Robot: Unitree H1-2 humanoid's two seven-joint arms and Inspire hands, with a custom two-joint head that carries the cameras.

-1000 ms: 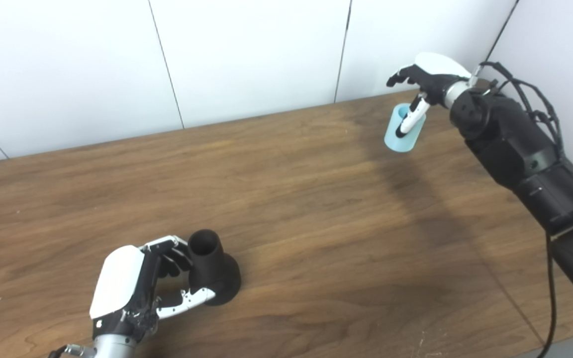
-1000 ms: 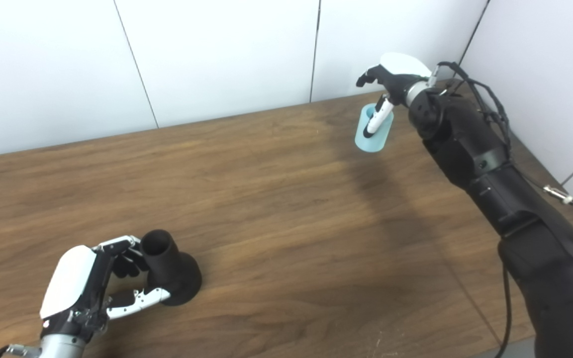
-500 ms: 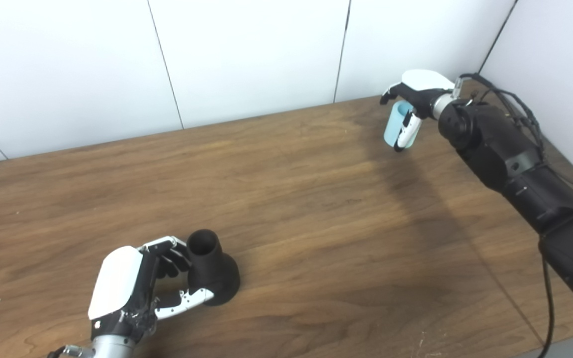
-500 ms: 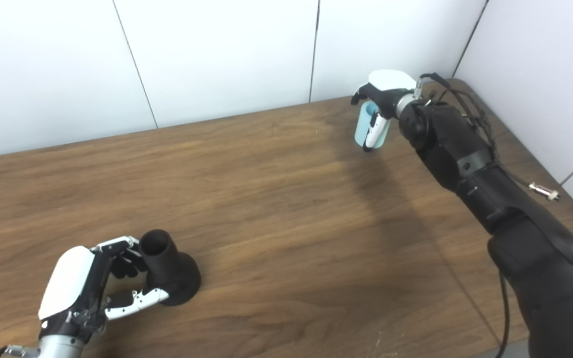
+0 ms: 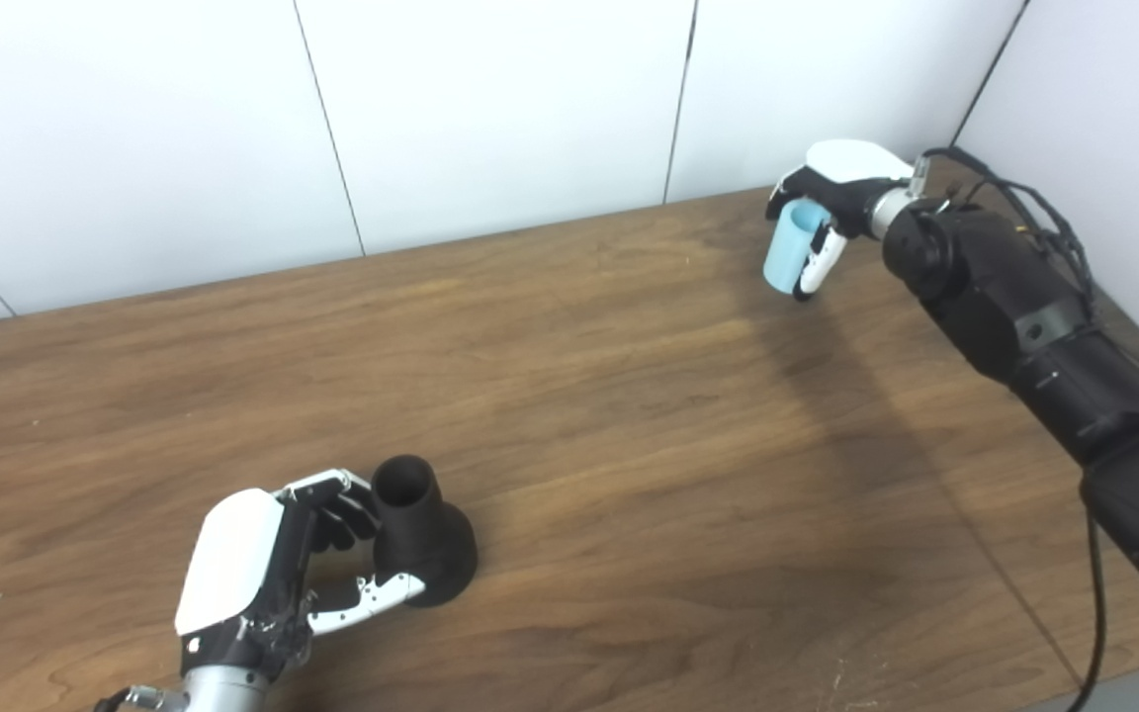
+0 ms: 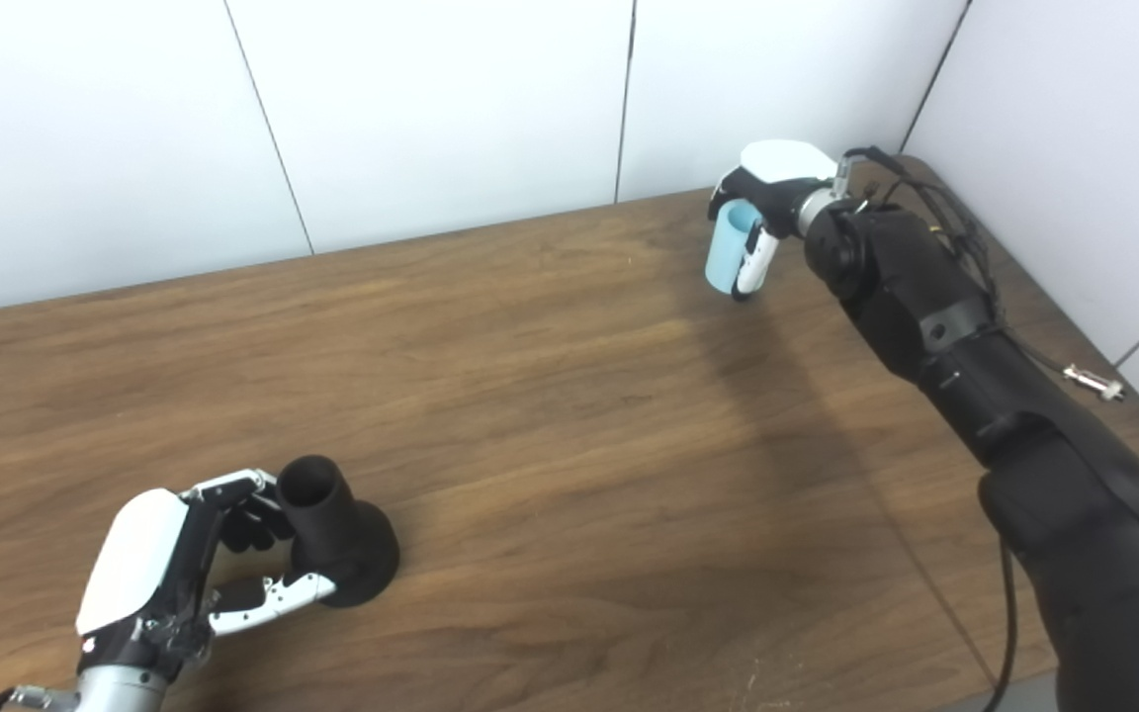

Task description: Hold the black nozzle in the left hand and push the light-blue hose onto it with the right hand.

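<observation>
Nozzle (image 5: 419,531) | left robot hand (image 5: 263,569) clamped (upright) | hose (image 5: 788,246) | right robot hand (image 5: 832,193) clamped

The left hand (image 5: 263,574) has a smooth white back shell, black fingers with white and silver segments, and a silver wrist collar. The right hand (image 5: 832,193) has the same white shell and black-and-white fingers, joined by a silver ring to a bulky matte-black arm (image 5: 1034,326). Thin black cables (image 5: 1044,213) loop along that arm near the wrist.
</observation>
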